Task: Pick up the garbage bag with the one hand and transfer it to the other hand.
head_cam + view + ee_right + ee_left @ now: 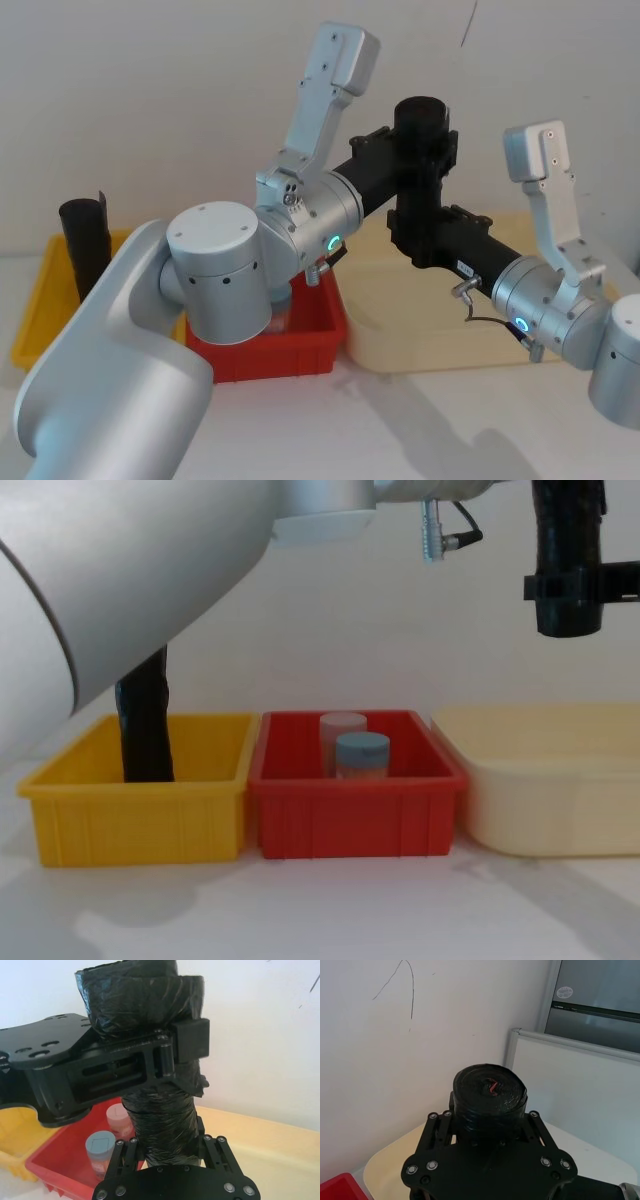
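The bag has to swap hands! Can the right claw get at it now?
Yes, it seems so: the right claw is closed around the garbage bag low down, just under the left claw.

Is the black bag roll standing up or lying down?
Upright: the garbage bag stands vertical in mid-air, left gripper gripping it above the right gripper.

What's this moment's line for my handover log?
left claw: shut on wrinkled rolled black plastic garbage bag, upper | right claw: shut on it, lower
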